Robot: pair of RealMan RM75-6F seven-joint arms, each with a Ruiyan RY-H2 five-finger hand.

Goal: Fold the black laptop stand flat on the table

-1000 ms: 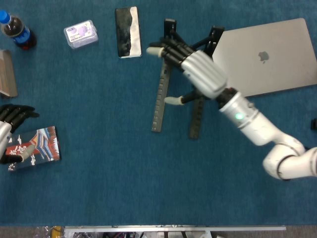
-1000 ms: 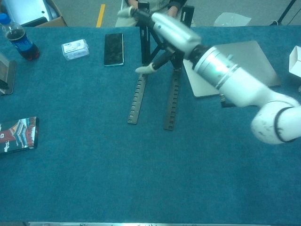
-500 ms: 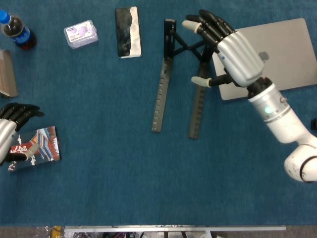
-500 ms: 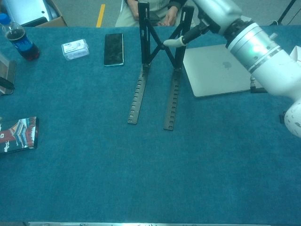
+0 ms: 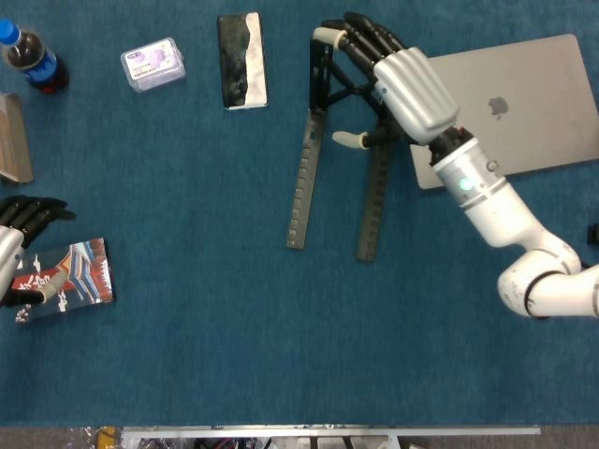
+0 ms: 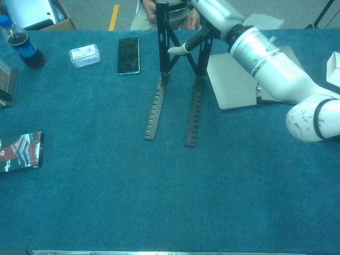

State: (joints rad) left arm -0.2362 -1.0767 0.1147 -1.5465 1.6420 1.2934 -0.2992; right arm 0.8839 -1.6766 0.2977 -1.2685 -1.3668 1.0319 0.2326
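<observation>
Overhead, one black laptop stand (image 5: 323,140) stood top centre, its uprights raised, beside one laptop (image 5: 524,103). My right hand (image 5: 398,79) lay over the uprights, fingers spread, grasping nothing I could confirm. My left hand (image 5: 14,248), loosely spread, showed at the left edge only from the head view, above one booklet (image 5: 70,276).

Blue-clothed table (image 5: 187,327): stand (image 5: 299,178), laptop (image 5: 524,103), phone (image 5: 241,60).
</observation>
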